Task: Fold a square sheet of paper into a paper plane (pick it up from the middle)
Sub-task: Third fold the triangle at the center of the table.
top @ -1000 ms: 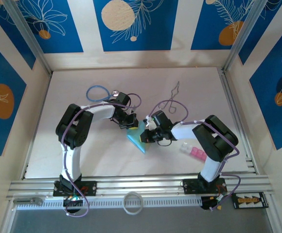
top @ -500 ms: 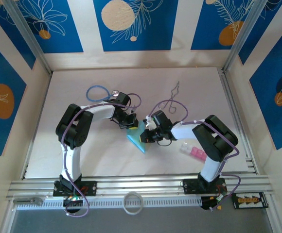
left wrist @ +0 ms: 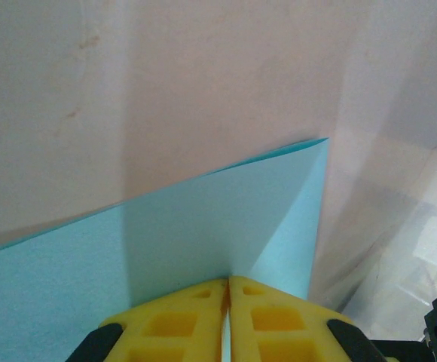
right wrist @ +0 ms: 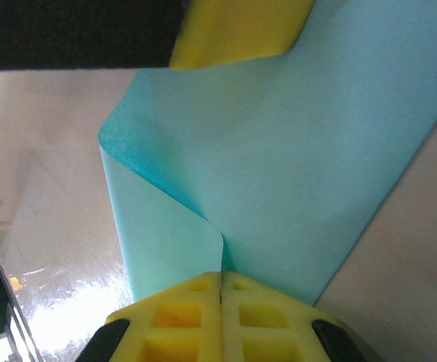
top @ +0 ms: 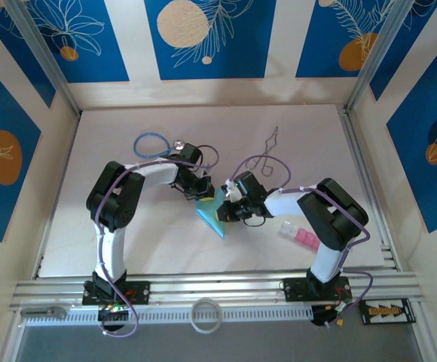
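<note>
A blue tube loop [top: 152, 143] with a small round metal piece [top: 178, 142] is seen on the table [top: 324, 143], beyond the left pincer [top: 202, 193] and to its left. A thin metal tool [top: 270, 147] is laid beyond the right pincer [top: 226, 208], to its right. Pink and clear blocks [top: 301, 237] are set right of that pincer, nearer the rail [top: 241, 288]. A white ring [top: 206, 315] is placed by the rail, well to the near side of both pincers. Blue patterned panels [top: 203, 38] are mounted on the walls [top: 132, 45].

Partly folded light turquoise sheet of paper [top: 212, 216], sharp corner nearward.
</note>
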{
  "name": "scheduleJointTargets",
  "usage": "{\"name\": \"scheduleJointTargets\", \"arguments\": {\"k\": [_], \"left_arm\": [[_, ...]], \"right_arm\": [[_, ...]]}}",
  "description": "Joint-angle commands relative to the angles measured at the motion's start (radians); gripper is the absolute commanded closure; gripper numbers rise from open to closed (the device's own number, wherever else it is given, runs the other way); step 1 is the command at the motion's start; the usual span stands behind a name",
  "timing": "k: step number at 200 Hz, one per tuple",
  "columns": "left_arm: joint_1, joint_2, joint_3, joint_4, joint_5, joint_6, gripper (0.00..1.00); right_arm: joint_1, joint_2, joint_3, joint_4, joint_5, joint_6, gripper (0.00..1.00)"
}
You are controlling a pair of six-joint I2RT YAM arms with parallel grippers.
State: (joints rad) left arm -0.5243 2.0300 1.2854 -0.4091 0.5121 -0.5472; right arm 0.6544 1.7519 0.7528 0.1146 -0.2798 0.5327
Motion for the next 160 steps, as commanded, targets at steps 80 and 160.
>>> {"name": "scheduleJointTargets", "arguments": {"k": [80, 160], "left_arm": [[0.003, -0.237, -0.103, 0.034, -0.217, -0.069, 0.66], [-0.027, -0.500, -0.510, 0.482, -0.003, -0.420, 1.00]], "right_arm": [[0.008, 0.023, 0.014, -0.042, 0.014, -0.001, 1.00], [0.009, 0.015, 0.007, -0.048, 0.043, 0.032, 1.00]]}}
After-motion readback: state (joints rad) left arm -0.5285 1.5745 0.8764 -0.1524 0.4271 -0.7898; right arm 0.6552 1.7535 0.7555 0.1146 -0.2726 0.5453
